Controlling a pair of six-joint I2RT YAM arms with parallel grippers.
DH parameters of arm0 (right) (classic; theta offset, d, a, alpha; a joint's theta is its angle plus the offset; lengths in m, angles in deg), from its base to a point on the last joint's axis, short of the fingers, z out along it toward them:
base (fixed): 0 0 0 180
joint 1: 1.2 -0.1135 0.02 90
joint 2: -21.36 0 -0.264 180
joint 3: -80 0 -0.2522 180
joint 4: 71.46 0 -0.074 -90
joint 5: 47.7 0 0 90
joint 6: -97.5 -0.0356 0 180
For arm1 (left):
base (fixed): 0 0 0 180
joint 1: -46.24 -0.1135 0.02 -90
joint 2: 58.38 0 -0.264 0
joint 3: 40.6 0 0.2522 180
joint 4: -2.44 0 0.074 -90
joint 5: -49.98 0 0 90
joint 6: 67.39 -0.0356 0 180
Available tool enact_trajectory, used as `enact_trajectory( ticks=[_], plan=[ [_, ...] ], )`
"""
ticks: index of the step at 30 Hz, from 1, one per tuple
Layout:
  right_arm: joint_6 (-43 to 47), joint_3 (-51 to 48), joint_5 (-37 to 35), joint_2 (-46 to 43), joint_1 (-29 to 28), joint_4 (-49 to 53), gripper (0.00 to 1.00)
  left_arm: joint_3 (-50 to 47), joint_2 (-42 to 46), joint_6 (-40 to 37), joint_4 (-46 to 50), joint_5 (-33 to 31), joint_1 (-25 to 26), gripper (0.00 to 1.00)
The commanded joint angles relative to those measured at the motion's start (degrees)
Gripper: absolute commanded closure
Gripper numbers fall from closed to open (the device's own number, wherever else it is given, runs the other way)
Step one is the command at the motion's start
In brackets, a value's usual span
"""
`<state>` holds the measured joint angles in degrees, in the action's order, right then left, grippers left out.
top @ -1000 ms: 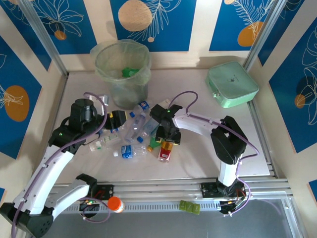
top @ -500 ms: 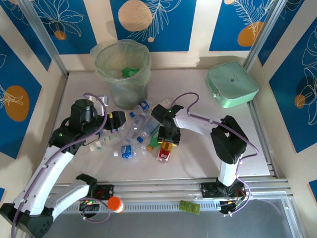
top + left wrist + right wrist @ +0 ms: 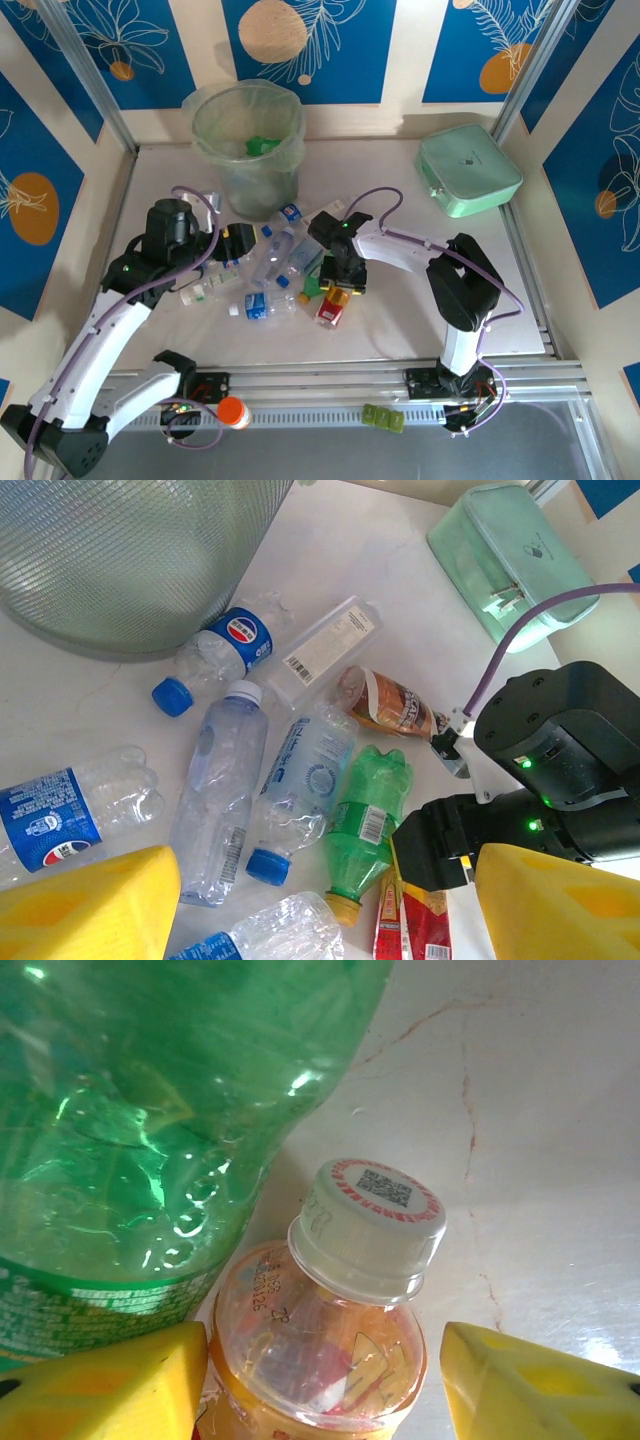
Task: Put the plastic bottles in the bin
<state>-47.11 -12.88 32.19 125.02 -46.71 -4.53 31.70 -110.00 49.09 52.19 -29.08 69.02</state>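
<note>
Step in hand: I judge this to be the pick-up of one more bottle from the heap, with my right pincer (image 3: 325, 1360) lined up on it but no grip made.
Right pincer: it is partly open and holds nothing. Its two yellow fingers (image 3: 110, 1380) stand one on each side of the bottle's shoulder. The left finger is at or just beside the plastic, and the right finger has a small gap.
Orange-red bottle (image 3: 320, 1325): it lies on the tabletop (image 3: 530, 1100) directly between my right fingers, with its white cap (image 3: 370, 1215) pointing away from the pincer.
Green bottle (image 3: 150, 1110): it is just beyond my left finger, pressed against the orange-red bottle's shoulder.
Left pincer (image 3: 325, 905): it is wide open and empty, hovering above the heap. Clear blue-capped bottles (image 3: 220, 790) lie below and ahead of it.
Bin (image 3: 262, 175): it stands well beyond both pincers on the far side of the heap, closer to my left pincer. Something green already lies inside.
Next move: I should close on the shoulder just below the cap, lift straight up clear of the green bottle, carry the bottle over the bin's rim and let go.
Risk: the shoulder is round and slick, so an off-centre squeeze could push the bottle out sideways or drag the green one along.
</note>
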Motion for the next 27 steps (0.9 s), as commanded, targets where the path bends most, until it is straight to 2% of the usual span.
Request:
enact_trajectory(
  ticks=[1,5,19,23,27],
  plan=[
    [0.43,-2.91,0.04,2.56,-0.45,-1.24,0.42,0.92,-0.21,-0.21,0.14,0.96,0.24,0.22],
    [1.06,-3.74,0.10,1.71,-0.45,-1.74,0.50,1.37,-0.10,0.15,0.30,1.80,0.24,0.22],
    [13.15,-5.42,-0.66,-1.84,-0.40,0.32,0.50,2.40,-0.81,-0.04,0.34,1.98,0.29,0.22],
    [15.05,-3.23,-2.39,-2.39,-0.58,2.65,0.41,2.01,-1.03,0.35,-0.19,2.49,0.24,0.22],
    [13.70,-2.00,-2.79,-4.08,-0.88,3.77,0.23,2.32,-1.21,0.16,-0.13,2.42,0.24,0.22]
  ],
)
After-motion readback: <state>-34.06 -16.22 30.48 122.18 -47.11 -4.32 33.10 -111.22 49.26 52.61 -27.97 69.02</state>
